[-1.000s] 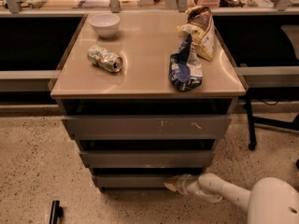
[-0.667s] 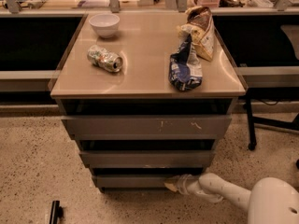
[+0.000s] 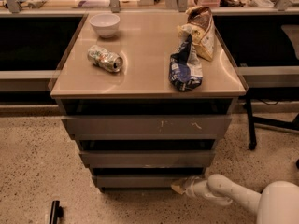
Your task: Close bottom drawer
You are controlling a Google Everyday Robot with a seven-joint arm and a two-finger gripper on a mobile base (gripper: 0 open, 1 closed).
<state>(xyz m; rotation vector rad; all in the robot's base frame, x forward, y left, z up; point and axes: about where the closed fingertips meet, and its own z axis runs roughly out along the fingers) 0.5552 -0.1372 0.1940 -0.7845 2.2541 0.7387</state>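
Observation:
The bottom drawer (image 3: 140, 180) is the narrowest of three grey drawers in the cabinet, with a plain flat front low near the floor. It stands only slightly out from the cabinet. My gripper (image 3: 179, 186) is at the right end of that drawer front, touching or nearly touching it, on the end of my white arm (image 3: 224, 196) that reaches in from the lower right.
Above are the mid-width drawer (image 3: 147, 158) and the widest drawer (image 3: 147, 126) with pale scratches. The cabinet top holds a white bowl (image 3: 104, 24), a crushed can (image 3: 104, 59) and two snack bags (image 3: 186, 66). A black object (image 3: 55, 212) lies on the speckled floor at lower left. A chair leg (image 3: 250, 125) stands right.

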